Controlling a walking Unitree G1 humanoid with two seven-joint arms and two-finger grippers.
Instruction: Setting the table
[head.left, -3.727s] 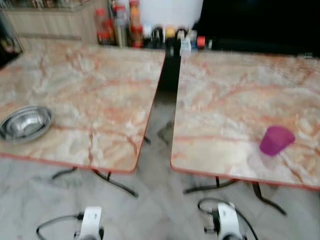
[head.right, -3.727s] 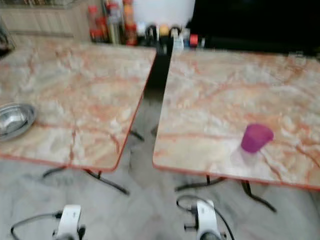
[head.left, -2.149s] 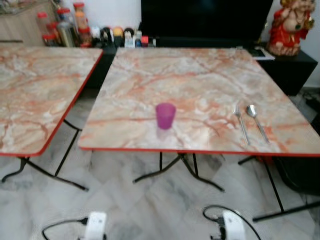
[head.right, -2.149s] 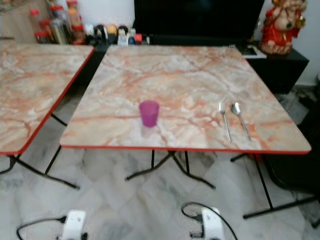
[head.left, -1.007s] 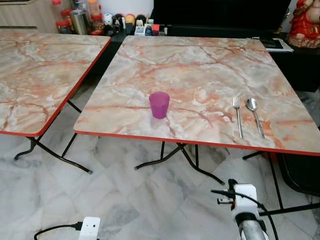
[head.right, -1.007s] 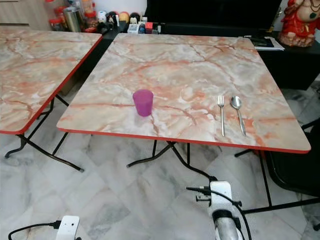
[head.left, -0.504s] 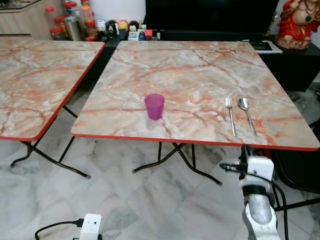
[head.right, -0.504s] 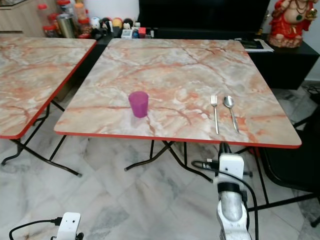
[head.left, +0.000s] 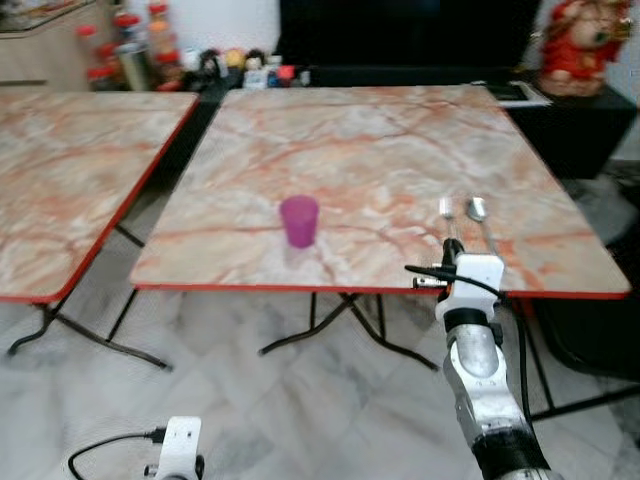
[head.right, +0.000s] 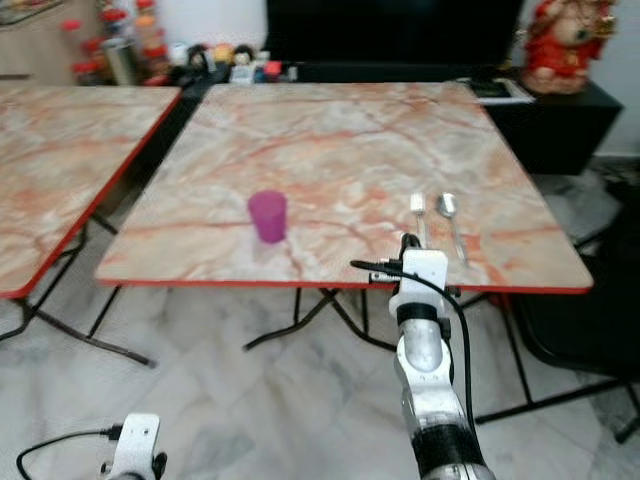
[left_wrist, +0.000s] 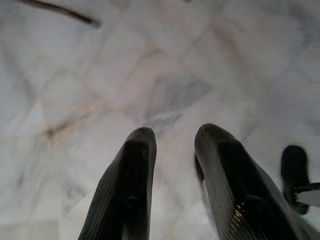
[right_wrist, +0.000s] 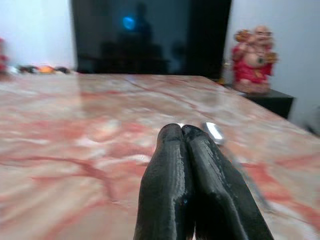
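A purple cup (head.left: 299, 220) stands upright near the front of the marble table (head.left: 350, 150). A fork (head.left: 446, 211) and a spoon (head.left: 479, 211) lie side by side to its right. My right arm is raised at the table's front edge, its wrist (head.left: 470, 276) just before the fork. In the right wrist view the right gripper (right_wrist: 181, 128) is shut with nothing in it, low over the tabletop, pointing at the fork; the spoon (right_wrist: 214, 131) lies just beyond its tips. My left gripper (left_wrist: 174, 134) hangs open over the floor.
A second marble table (head.left: 60, 170) stands to the left, with a gap between the two. Bottles and jars (head.left: 130, 50) line the back. A red figurine (head.left: 575, 45) sits on a black cabinet at back right. A dark chair (head.left: 600, 330) is at the right.
My right arm has risen and reached forward, from below the table's front edge to its rim by the fork. The camera has shifted well to the right. The cup, fork and spoon stay put.
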